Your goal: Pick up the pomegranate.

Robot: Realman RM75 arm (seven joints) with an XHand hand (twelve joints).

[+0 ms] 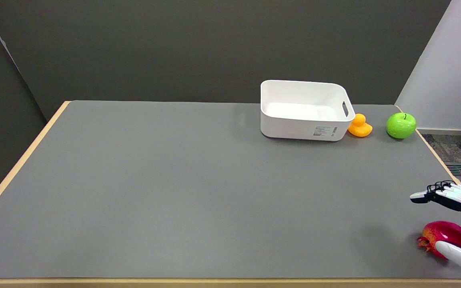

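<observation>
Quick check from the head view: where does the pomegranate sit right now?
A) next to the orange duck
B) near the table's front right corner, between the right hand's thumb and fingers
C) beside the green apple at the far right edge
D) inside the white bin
B: the pomegranate lies near the front right corner, with the right hand spread around it, thumb in front and the other fingers behind it.
</observation>
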